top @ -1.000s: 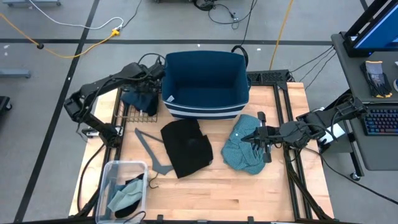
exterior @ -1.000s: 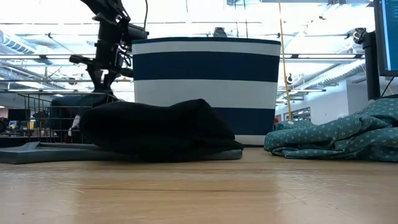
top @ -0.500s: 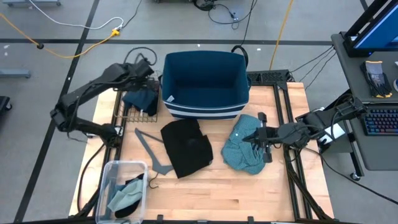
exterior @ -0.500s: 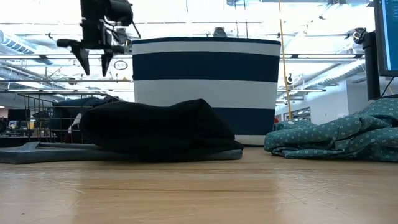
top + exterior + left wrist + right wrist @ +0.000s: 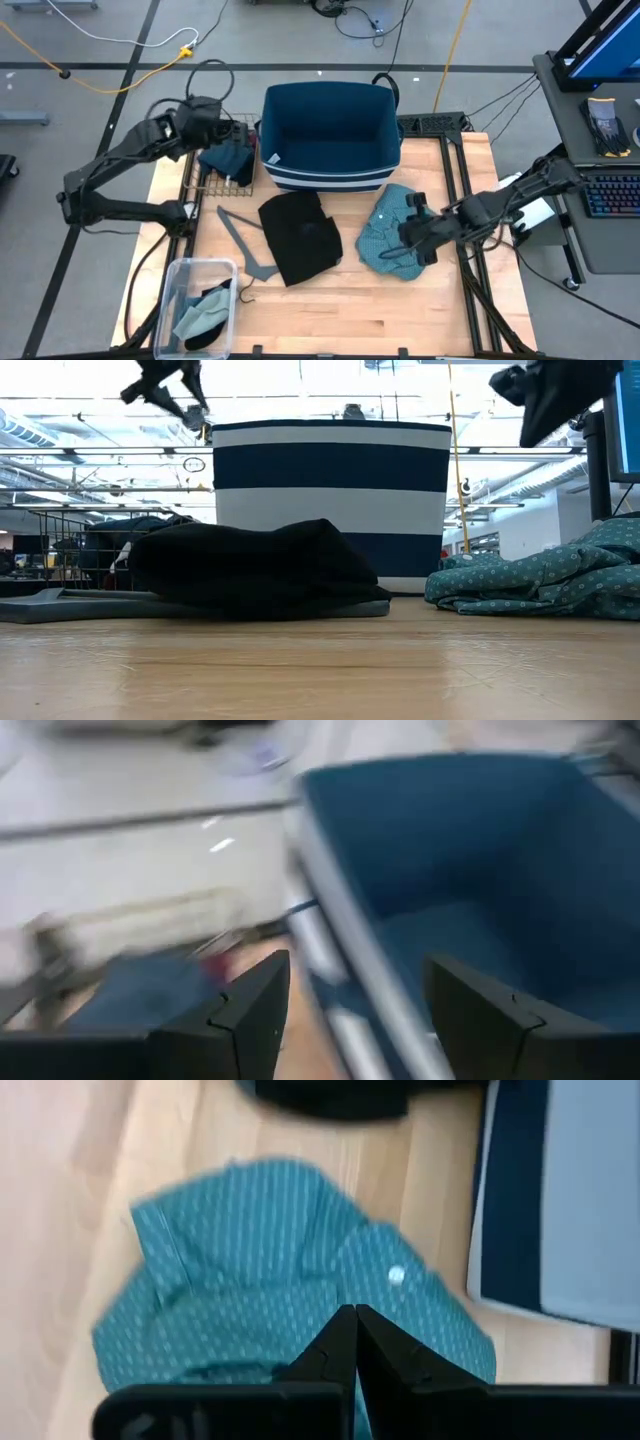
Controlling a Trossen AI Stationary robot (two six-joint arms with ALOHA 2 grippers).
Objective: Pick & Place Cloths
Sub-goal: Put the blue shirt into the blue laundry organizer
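A dark teal cloth [image 5: 226, 160] lies bunched on the wire rack [image 5: 205, 180] at the far left, left of the navy striped bin [image 5: 330, 135]. My left gripper [image 5: 220, 122] hangs open, high above that cloth [image 5: 140, 1000] and beside the bin's left wall; nothing is between its fingers [image 5: 250, 1010]. A black cloth [image 5: 298, 236] lies mid-table. The teal checked cloth [image 5: 392, 240] lies heaped to its right. My right gripper [image 5: 353, 1342] is shut and points down over it, well clear of it in the low view [image 5: 548, 395].
A grey clothes hanger [image 5: 245, 245] lies left of the black cloth. A clear plastic box [image 5: 200, 305] at the near left holds a pale green cloth and a dark one. Bare wood runs along the table's near edge [image 5: 380, 320].
My left gripper has opened and let go of the dark teal cloth, which stays on the rack. It has risen high, drawn back toward the table's left edge and tipped up nearer to level. My right gripper, still shut, has sunk and tipped down toward the teal checked cloth.
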